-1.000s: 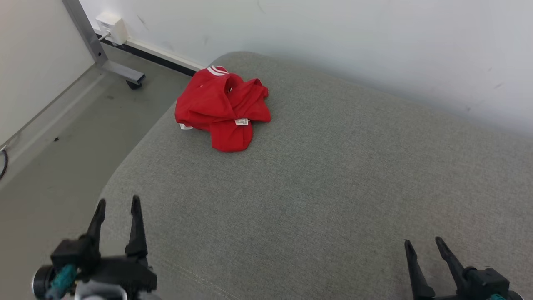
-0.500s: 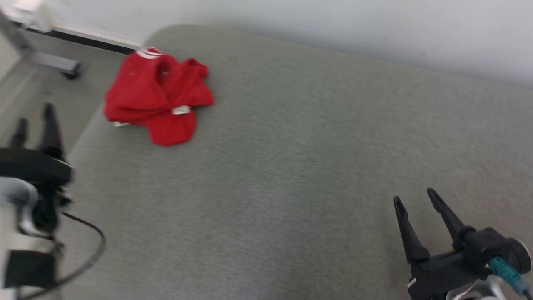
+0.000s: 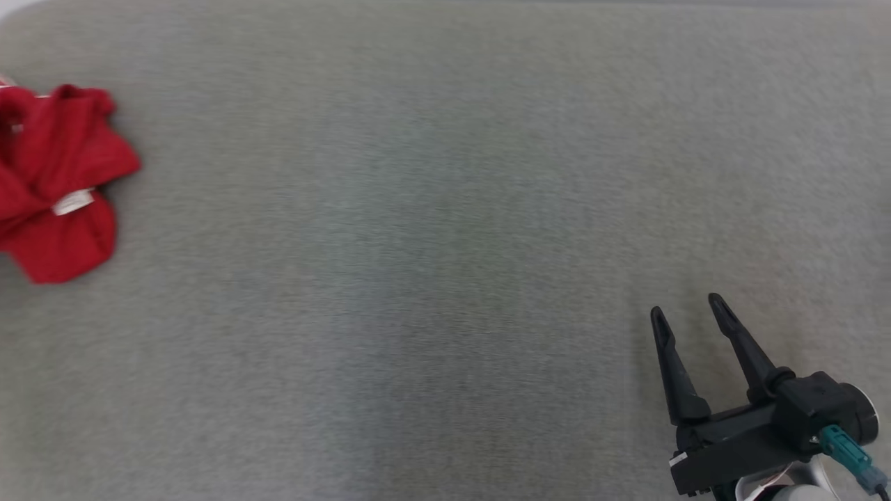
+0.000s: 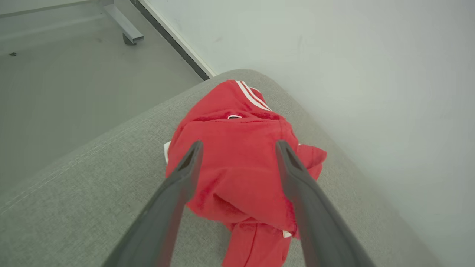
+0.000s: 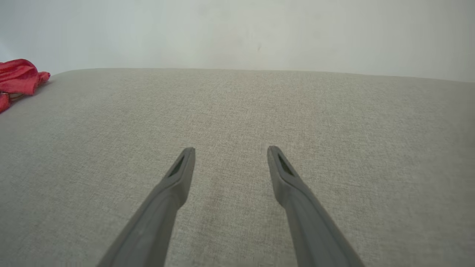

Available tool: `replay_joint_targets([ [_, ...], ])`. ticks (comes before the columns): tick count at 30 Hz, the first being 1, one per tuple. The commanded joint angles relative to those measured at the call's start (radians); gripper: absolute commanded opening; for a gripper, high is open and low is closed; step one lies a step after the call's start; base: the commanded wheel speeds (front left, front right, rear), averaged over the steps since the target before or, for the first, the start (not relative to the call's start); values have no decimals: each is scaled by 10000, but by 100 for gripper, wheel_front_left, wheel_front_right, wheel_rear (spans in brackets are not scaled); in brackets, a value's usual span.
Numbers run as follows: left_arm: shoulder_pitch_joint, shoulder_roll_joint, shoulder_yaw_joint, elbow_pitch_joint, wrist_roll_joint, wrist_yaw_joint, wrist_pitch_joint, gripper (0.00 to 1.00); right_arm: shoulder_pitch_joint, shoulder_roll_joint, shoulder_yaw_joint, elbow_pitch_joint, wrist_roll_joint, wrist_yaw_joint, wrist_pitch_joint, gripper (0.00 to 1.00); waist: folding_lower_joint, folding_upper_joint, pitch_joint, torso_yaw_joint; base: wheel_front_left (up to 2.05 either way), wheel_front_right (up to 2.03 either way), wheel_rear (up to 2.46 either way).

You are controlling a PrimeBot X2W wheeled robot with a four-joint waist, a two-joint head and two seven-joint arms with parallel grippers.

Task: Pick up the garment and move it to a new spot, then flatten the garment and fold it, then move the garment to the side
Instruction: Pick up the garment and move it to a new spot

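Head view: a crumpled red garment point(image 3: 59, 181) lies at the left end of a wide grey cushion point(image 3: 445, 243). The right gripper point(image 3: 686, 307) is over the cushion's near right part, fingers spread wide, holding nothing.

Left wrist view: the left gripper point(image 4: 239, 142), fingers wide apart and empty, points at the garment heaped on the cushion's rounded corner, beside a pale wall point(image 4: 352, 55).

Right wrist view: the right gripper's spread fingers are over bare cushion, with the garment at the cushion's far left.

Quick count: one crumpled red fabric garment point(image 4: 241, 167), one grey upholstered cushion point(image 3: 445, 278), two black long-fingered grippers: left gripper point(image 4: 239, 144), right gripper point(image 3: 686, 306).
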Motion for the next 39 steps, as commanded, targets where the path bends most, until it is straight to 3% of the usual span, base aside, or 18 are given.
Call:
replay_joint_targets([
  [1, -162, 168, 74, 10, -21, 162, 146, 100, -192, 85, 60, 11, 41, -24, -82, 100, -1, -1, 925, -1154, 0, 0, 0],
  [10, 158, 397, -40, 239, 64, 1294, 1543, 100, -292, 222, 238, 141, 118, -24, -278, 100, -1, -1, 1050, -1608, 0, 0, 0],
  [18, 686, 357, -417, 282, 268, 1882, 2548, 100, -321, 278, 206, 299, 150, -26, -334, 100, -1, -1, 824, -1617, 0, 0, 0],
  [19, 792, 412, -477, 235, 333, 1893, 2643, 85, -326, 295, 224, 321, 171, -24, -364, 100, -1, -1, 762, -1600, 0, 0, 0],
  [20, 856, 448, -540, 164, 350, 1806, 2650, 21, -332, 312, 241, 363, 196, -26, -389, 100, -1, -1, 667, -1571, 0, 0, 0],
  [21, 926, 491, -539, 69, 325, 1767, 2639, 0, -331, 327, 269, 396, 231, -26, -396, 100, -1, -1, 582, -1544, 0, 0, 0],
  [30, 1033, 604, -907, -1447, 590, 1315, 2334, 0, -171, 495, 452, 1049, 528, -24, -648, 100, -1, -1, -866, -1108, 0, 0, 0],
  [39, 173, 119, -1998, -3458, 845, 976, 2588, 0, 242, 790, 548, 1720, 754, -24, -911, 100, -1, -1, -2429, -1018, 0, 0, 0],
])
